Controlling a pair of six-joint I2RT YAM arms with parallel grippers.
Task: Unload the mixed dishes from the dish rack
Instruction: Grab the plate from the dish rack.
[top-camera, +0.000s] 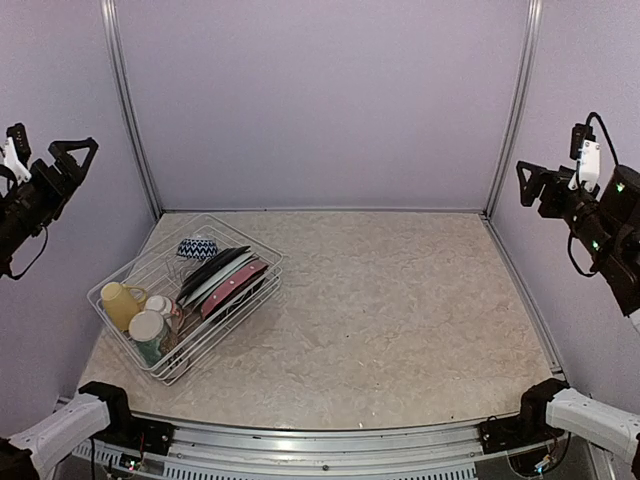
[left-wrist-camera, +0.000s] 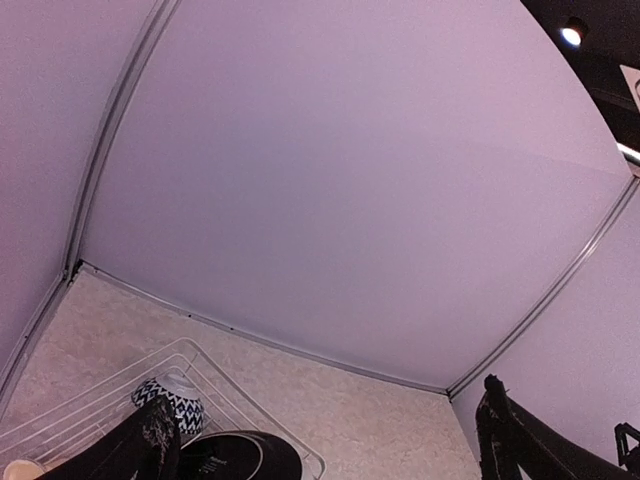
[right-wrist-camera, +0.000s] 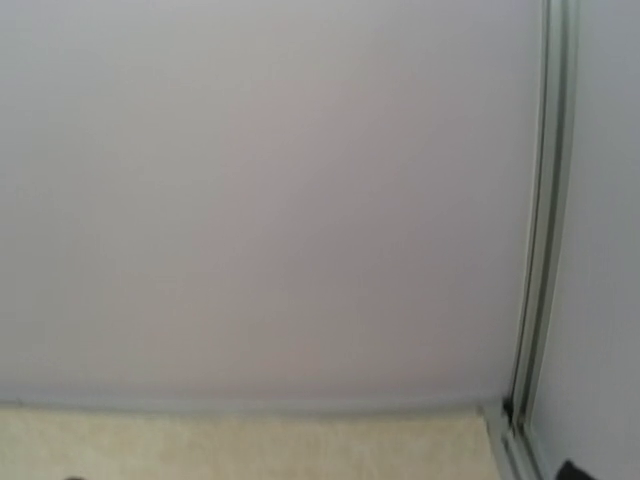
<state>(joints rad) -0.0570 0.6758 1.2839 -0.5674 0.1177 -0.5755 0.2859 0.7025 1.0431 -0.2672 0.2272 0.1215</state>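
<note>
Both my jaws wide open, empty, raised at the sides. The dish rack (top-camera: 150, 262) sits near-left on the table (top-camera: 400, 310), plates (top-camera: 225, 280) packed tight: a clumsy reach could clip neighbours or drag it.

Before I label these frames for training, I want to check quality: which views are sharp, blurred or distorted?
Top external: sharp, evenly lit, dish rack clearly resolved. Left wrist: sharp but fisheye-bent wall rails, lamp glare top right. Right wrist: soft, hazy, nearly all blank wall.
</note>
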